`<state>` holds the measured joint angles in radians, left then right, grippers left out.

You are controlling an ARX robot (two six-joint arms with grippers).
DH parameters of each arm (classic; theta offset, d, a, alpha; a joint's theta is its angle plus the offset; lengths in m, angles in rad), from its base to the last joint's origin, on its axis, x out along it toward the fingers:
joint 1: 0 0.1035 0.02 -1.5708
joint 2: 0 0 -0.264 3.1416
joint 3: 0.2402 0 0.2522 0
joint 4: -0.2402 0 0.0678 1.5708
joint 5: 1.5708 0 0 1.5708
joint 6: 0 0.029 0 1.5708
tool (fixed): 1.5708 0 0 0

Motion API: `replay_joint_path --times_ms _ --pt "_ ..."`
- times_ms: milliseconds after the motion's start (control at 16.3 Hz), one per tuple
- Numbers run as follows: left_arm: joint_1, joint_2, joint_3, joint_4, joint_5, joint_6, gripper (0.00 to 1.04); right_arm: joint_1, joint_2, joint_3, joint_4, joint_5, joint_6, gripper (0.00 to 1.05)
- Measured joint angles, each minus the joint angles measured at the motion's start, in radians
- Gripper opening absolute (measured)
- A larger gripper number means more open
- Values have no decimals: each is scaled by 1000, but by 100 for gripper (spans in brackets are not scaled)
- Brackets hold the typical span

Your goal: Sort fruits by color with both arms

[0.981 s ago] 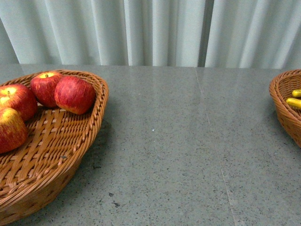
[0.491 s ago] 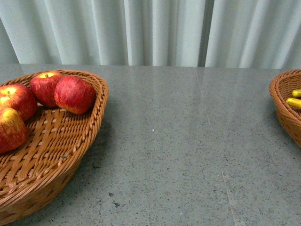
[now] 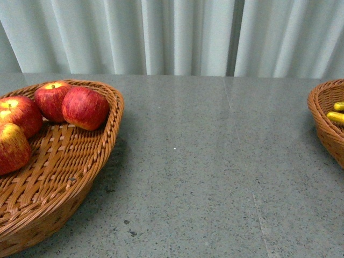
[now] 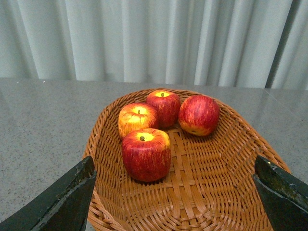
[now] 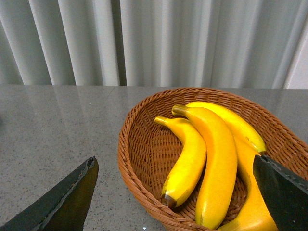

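Note:
Several red apples streaked yellow [image 4: 146, 154] lie in a wicker basket [image 4: 216, 192]; in the front view the same apples [image 3: 85, 107] sit in the left basket [image 3: 75, 166]. My left gripper [image 4: 173, 166] hangs open above that basket's near part, holding nothing, its fingers [image 4: 67, 202] wide apart. Four yellow bananas [image 5: 216, 159] lie in another wicker basket [image 5: 139, 159], which the front view shows at the right edge [image 3: 322, 115] with banana ends [image 3: 336, 116] showing. My right gripper [image 5: 175, 163] is open over that basket's near rim. Neither arm shows in the front view.
A grey speckled tabletop [image 3: 204, 172] stretches between the two baskets. Pale pleated curtains [image 3: 172, 35] close off the far side of the table.

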<state>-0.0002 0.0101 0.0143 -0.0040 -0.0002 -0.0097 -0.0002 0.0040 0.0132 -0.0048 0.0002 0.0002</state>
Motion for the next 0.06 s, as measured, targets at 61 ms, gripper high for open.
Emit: replay_joint_path --times_ms 61 --pt "0 0 0 0 0 0 98 0 0 0 0 0 0 98"
